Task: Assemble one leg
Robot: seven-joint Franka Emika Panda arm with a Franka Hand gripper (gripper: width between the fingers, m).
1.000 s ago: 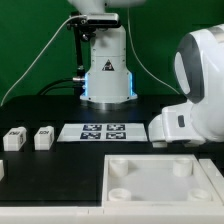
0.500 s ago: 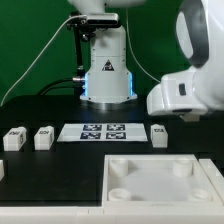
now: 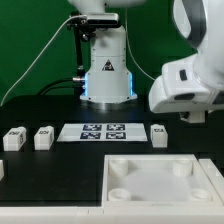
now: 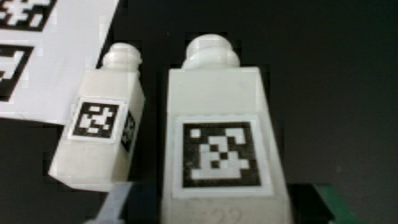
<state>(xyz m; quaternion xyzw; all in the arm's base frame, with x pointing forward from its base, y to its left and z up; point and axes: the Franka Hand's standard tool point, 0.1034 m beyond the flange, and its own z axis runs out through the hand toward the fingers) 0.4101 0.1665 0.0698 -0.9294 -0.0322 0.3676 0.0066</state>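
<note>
Wrist view: the leg fills the middle of the picture. It is a white block with a tag on its face and a rounded peg at its far end. Its near end sits between the two dark fingertips of the gripper.
- Jaws: set either side of that block, about as wide as the block. They press on it.
- A second leg lies just beside it and parallel, peg pointing the same way. It looks smaller, so the first may be nearer the camera, and it is off the table.
- A corner of the marker board shows past the second leg.

Exterior view: the arm's white wrist housing hangs past the exterior view's right end of the marker board and hides the gripper and whatever is under it.
- One tagged leg shows below the housing, probably the second one.
- Two spare legs stand close together at the exterior view's left.
- The tabletop lies flat in front. The corner sockets in view are all bare.

Progress, as I judge it: early. The gripper holds a leg off the table and no leg is in a socket. What is left is the carry to the tabletop, then seating the peg and tightening it.
</note>
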